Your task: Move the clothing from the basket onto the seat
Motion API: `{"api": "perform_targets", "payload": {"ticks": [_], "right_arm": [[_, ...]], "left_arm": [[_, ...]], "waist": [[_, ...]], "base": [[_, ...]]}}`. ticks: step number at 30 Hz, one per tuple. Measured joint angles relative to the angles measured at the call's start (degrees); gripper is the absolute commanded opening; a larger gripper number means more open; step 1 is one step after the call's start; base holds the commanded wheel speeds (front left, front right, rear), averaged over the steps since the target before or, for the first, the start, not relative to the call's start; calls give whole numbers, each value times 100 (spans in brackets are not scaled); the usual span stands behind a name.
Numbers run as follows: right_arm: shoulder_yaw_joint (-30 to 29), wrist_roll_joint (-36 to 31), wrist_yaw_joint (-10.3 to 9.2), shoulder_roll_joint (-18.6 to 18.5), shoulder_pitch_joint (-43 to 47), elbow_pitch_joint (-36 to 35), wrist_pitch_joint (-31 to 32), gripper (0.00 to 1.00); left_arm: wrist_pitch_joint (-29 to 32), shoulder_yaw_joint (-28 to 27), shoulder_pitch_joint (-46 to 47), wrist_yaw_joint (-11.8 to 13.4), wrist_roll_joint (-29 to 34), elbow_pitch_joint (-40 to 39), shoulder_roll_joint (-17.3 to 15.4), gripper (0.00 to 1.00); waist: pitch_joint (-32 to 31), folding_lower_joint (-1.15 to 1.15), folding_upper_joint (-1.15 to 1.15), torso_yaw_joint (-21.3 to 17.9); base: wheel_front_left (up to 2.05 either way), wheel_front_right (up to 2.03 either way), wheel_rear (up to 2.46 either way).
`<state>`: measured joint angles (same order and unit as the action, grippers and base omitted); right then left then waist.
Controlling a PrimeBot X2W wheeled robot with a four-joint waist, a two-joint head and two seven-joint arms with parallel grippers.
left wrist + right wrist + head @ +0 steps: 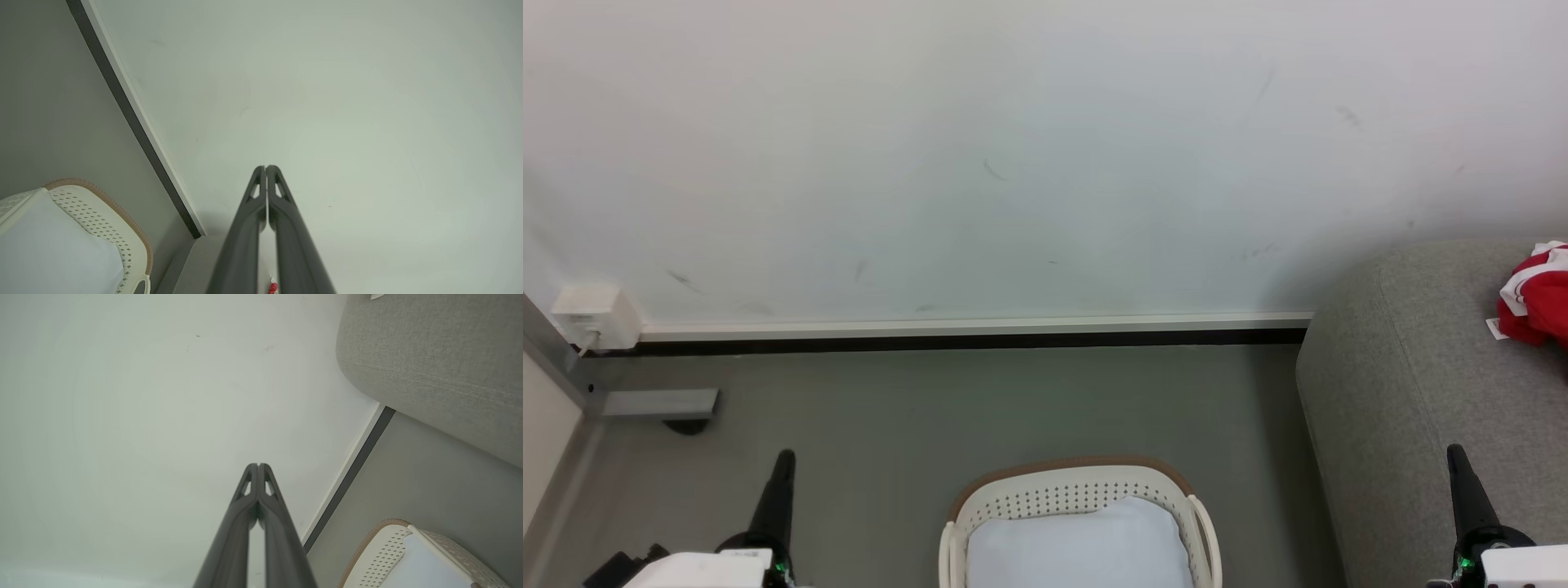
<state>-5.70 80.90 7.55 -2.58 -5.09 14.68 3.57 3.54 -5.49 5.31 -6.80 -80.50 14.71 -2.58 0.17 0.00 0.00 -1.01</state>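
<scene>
The right claw rises from the bottom edge, its two dark fingers pressed together, pointing toward a plain white wall. At upper right sits the grey seat; a small white scrap at its top edge is too cropped to identify. At lower right, the cream basket with pale lining stands on grey floor.

Grey floor — cream basket on it, grey seat beside, red clothing atop seat
</scene>
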Motion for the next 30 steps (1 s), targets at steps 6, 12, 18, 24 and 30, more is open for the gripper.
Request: {"api": "perform_targets", "payload": {"ticks": [6,12,18,24,30], "right_arm": [[-18,252,0,-2,-42,-9,68,0],[-35,526,0,-3,-60,-15,144,0],[-49,756,0,-4,-66,-23,201,0],[-66,970,0,-5,-74,-34,257,0],[-77,1147,0,-7,-84,-41,300,0]], "left_arm": [[78,-22,13,-24,-288,-9,-1,0],[149,-47,29,-30,-538,-21,-3,0],[202,-73,48,-33,-759,-30,-4,0],[267,-96,67,-48,-1023,-37,-7,0],[300,-109,77,-51,-1148,-44,-8,0]], "waist": [[-1,0,0,22],[-1,0,0,44],[-2,-1,0,66],[-3,0,0,88],[-4,0,0,102]], "base": [[0,0,0],[0,0,0],[0,0,0],[0,0,0],[0,0,0]]}}
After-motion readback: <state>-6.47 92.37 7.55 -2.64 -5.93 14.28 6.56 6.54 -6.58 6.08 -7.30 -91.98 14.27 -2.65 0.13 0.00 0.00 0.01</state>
